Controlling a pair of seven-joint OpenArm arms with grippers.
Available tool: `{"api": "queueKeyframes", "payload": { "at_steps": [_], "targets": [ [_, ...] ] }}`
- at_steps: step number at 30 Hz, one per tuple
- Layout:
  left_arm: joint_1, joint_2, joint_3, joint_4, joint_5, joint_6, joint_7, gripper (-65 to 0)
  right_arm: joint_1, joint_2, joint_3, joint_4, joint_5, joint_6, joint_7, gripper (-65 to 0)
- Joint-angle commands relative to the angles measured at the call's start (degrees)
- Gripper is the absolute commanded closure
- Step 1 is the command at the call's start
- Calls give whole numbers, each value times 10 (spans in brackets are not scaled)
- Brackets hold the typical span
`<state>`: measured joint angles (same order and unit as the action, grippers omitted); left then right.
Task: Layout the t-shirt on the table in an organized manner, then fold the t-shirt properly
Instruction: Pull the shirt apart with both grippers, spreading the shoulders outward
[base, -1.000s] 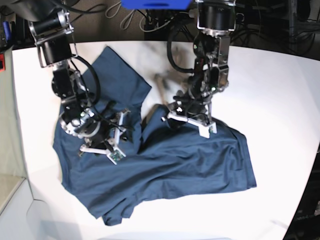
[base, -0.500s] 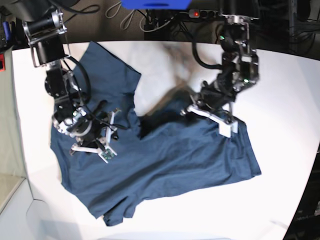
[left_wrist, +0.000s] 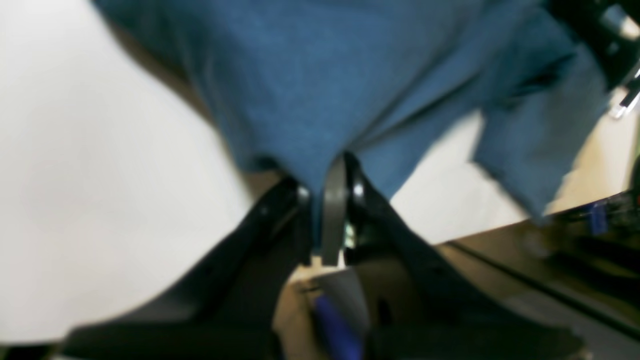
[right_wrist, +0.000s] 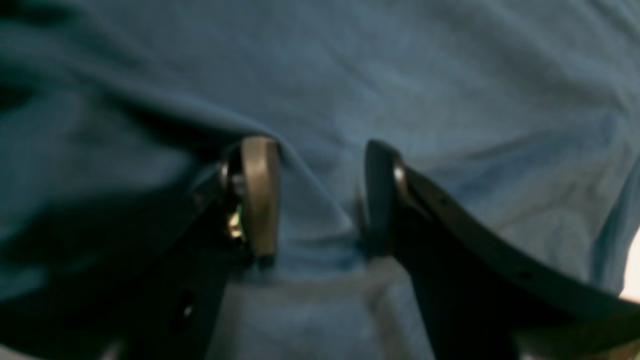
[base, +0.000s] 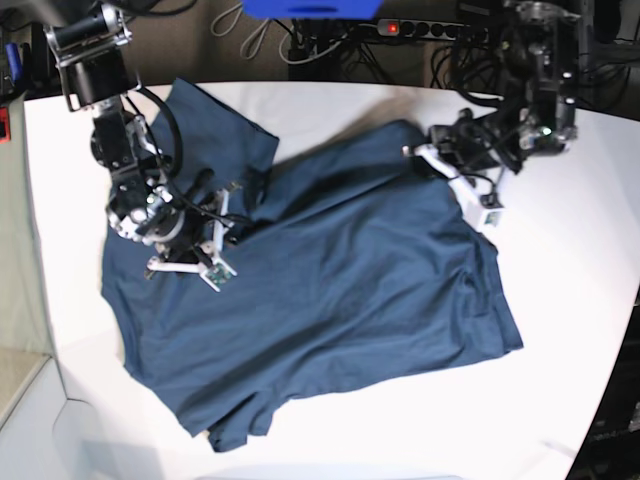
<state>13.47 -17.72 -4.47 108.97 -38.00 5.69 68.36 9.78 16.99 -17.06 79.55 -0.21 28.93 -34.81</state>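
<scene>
T-shirt (base: 330, 290) now spread wider; left pincer (base: 432, 152) pinching it (right pincer (base: 212, 238) spread).

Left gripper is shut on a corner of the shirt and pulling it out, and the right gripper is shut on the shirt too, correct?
Not quite. The right gripper is open: the right wrist view shows its jaws standing apart with the shirt lying between and under them, not pinched. The left gripper is indeed shut on the shirt's edge, as the left wrist view shows.
</scene>
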Motion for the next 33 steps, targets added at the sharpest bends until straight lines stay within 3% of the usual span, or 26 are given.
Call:
{"api": "queueKeyframes", "payload": {
  "at_steps": [1, 6, 9, 13, 23, 29, 33],
  "targets": [
    [-3, -17, -4, 11, -1, 2, -4, -4, 12, 5, 3, 5, 3, 3, 12, -289],
    [6, -75, -38, 10, 0, 2, 5, -4, 12, 5, 2, 3, 3, 3, 12, -289],
    [13, -90, -78, 7, 0, 2, 6, -6, 9, 5, 1, 3, 3, 3, 12, -288],
    [-1, -90, -106, -33, 0, 2, 12, -9, 6, 4, 0, 5, 3, 3, 11, -288],
    [-89, -89, -54, -145, 0, 2, 9, -10, 1, 7, 4, -29, 3, 3, 13, -288],
    [-130, -89, -31, -149, -6, 2, 13, -10, 46, 20, 3, -131, 2, 0, 108, -288],
    [-140, -82, -36, -98, -6, 2, 10, -10, 109, 21, 5, -207, 2, -1, 136, -288]
  ]
}}
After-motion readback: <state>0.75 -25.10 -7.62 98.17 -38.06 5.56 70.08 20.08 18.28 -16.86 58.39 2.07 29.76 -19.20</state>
